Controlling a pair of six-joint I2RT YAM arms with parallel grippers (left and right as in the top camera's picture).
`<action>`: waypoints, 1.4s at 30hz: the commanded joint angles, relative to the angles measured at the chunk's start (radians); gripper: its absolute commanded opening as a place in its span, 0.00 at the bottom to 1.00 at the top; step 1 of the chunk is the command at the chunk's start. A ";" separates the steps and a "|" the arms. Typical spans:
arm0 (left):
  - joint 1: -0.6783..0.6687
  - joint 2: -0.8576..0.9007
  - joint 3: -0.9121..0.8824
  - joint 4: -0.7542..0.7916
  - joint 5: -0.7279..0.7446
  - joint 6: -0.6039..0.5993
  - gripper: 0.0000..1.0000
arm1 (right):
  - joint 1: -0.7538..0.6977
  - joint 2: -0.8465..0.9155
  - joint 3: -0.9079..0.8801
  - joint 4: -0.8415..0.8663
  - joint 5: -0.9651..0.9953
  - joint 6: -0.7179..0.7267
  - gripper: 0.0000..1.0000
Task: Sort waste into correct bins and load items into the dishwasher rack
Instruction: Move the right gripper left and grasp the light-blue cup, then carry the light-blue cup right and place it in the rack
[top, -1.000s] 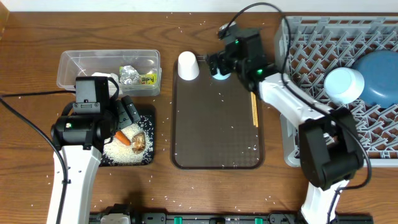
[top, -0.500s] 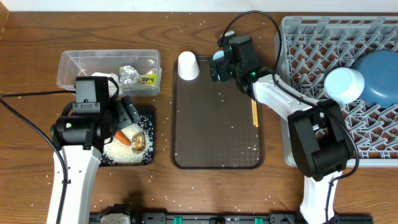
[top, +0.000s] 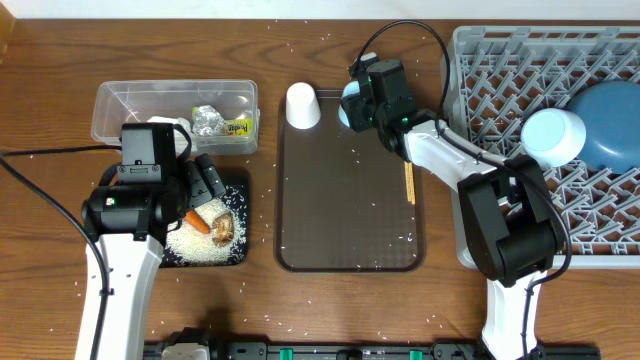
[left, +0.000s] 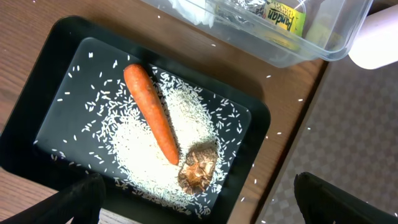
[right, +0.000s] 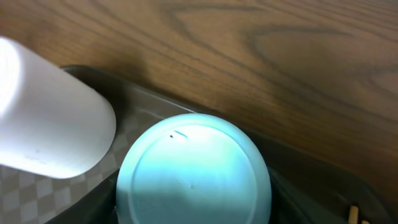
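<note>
An upturned light-blue cup (top: 349, 103) (right: 193, 168) stands at the middle of the brown serving tray's back edge. My right gripper (top: 354, 108) (right: 194, 211) is closed round it. A white cup (top: 302, 105) (right: 43, 118) stands just left of it. Chopsticks (top: 408, 180) lie along the tray's right edge. My left gripper (left: 205, 202) hangs open above the black tray (left: 56, 68), which holds a carrot (left: 151, 112), a brown lump (left: 199, 168) and rice (left: 140, 149). The clear tub (top: 130, 105) holds a foil ball (top: 208, 120) and a packet (top: 236, 126).
The grey rack (top: 500, 60) at the right holds a dark-blue plate (top: 610, 120) and a white bowl (top: 553, 135). Rice grains are scattered over the wooden table and the brown tray. The right arm reaches from the front across the rack's left side.
My right gripper has moved left and down onto the light-blue cup and its jaws have closed in on it. The left arm has not moved.
</note>
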 joint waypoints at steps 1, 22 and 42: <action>0.002 0.002 -0.001 -0.003 -0.008 0.006 0.98 | 0.003 0.001 0.002 0.003 0.008 0.045 0.51; 0.002 0.002 -0.001 -0.003 -0.008 0.005 0.98 | -0.220 -0.370 0.002 -0.062 0.008 0.123 0.44; 0.002 0.002 -0.001 -0.003 -0.008 0.005 0.98 | -0.560 -0.269 0.002 -0.120 -0.007 0.033 0.56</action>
